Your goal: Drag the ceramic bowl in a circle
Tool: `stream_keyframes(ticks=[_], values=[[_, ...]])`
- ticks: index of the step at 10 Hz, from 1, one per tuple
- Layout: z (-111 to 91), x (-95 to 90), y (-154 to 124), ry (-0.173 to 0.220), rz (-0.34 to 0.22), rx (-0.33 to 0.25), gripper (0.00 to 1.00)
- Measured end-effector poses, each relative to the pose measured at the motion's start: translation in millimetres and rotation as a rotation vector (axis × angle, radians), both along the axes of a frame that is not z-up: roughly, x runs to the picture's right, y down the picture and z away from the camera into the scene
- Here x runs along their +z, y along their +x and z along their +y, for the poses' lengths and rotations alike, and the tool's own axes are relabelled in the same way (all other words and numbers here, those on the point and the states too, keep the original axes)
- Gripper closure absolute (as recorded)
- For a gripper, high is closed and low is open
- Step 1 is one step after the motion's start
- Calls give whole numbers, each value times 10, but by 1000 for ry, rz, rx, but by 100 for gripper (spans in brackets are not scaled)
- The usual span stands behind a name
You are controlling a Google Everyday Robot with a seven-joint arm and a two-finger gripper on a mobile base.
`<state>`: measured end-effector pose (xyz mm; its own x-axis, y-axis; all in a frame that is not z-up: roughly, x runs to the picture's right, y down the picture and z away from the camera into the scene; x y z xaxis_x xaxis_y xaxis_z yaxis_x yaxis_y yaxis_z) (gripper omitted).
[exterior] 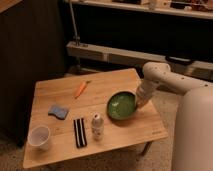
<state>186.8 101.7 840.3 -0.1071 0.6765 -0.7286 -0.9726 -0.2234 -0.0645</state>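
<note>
Tool (139, 102) clenched on right rim of ceramic bowl (121, 105); bowl upright on right part of table (60, 90), near small bottle (96, 125); grip made, drag judged in progress; share of circle covered not tellable; closing the loop and release presumably left.

My jaws are closed on the right rim of the ceramic bowl (121, 105), close to the right edge of the desk (115, 82), so little room is left on that side. A small white bottle (96, 126) stands upright near the bowl's front left, the closest obstacle. Behind the bowl the wood lies open to the back edge. The orange stick (80, 89), blue sponge (58, 111), striped bar (79, 132) and white cup (39, 137) lie farther left.
</note>
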Motion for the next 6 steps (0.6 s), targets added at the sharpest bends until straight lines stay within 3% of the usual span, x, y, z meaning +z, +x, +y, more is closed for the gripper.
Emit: stream_keyframes(ticks=[3, 6], values=[[-38, -15, -566, 18, -93, -36, 100], [-246, 128, -1392, 34, -193, -65, 100]])
